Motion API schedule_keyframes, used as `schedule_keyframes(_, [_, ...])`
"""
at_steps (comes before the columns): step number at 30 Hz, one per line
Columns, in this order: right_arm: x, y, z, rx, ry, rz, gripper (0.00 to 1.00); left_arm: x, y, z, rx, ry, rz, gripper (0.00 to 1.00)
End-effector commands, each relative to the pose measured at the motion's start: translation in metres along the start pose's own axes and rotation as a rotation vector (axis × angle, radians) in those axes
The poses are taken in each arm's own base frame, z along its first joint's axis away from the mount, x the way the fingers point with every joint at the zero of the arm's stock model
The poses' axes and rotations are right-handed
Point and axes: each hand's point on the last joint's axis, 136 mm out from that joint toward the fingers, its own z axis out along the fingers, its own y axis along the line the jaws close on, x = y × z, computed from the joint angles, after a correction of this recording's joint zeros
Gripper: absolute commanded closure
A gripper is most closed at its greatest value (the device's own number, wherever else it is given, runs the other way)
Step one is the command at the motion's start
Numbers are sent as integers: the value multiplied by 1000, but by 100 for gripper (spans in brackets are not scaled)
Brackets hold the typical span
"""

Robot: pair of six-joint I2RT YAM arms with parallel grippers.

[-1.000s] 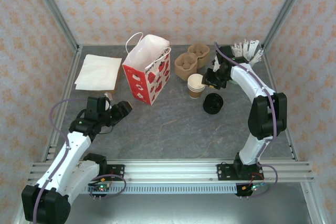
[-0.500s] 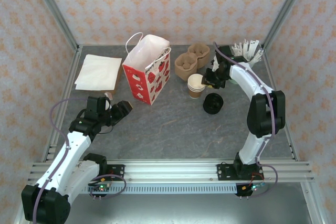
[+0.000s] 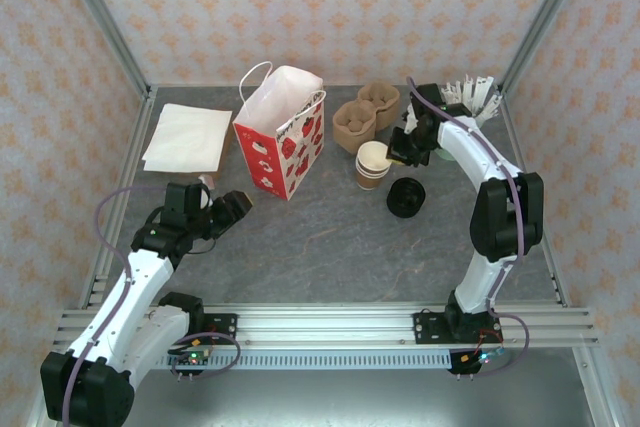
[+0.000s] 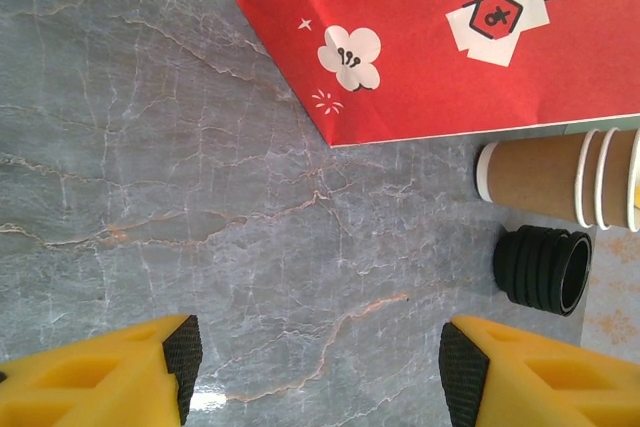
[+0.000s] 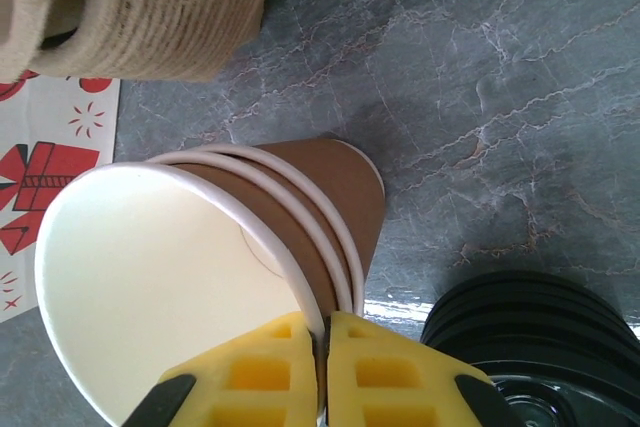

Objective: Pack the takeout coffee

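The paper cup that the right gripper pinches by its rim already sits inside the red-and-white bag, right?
Not inside. The right gripper does pinch the paper cup by its rim, but the cup is outside the red-and-white bag, beside it, as the top external view shows.

The takeout coffee cup [image 5: 350,197] is matt brown paper with white rolled rims and a smooth cream lining; the tray [image 5: 150,7] is rough, ridged moulded pulp. The bag [image 4: 450,37] is smooth red printed paper, the lids [image 4: 543,269] ribbed black plastic with slight gloss. The table [image 4: 200,197] is grey, marbled and faintly shiny, and the left gripper [image 4: 315,372] has yellow plastic fingers [image 4: 90,377] with black rubbery pads [image 4: 181,357]
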Motion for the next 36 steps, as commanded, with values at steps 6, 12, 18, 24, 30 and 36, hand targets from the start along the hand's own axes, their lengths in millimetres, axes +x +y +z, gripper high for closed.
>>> schedule_keyframes(6, [0, 13, -21, -16, -8, -28, 92, -7, -11, -4, 12, -25, 37, 33])
schedule_keyframes(12, [-1, 27, -48, -38, -54, -45, 92, -11, -19, -8, 28, -36, 43, 33])
schedule_keyframes(18, [8, 37, -85, -38, -93, -61, 92, -17, -31, -13, 57, -55, 50, 33])
schedule_keyframes(24, [38, 52, -110, -39, -97, -100, 92, -19, -42, -17, 84, -59, 66, 33])
schedule_keyframes(30, [80, 69, -101, -50, -59, -128, 92, -16, -51, -17, 106, -47, 72, 33])
schedule_keyframes(36, [116, 83, -64, -81, 0, -139, 92, -9, -56, -12, 112, -28, 78, 33])
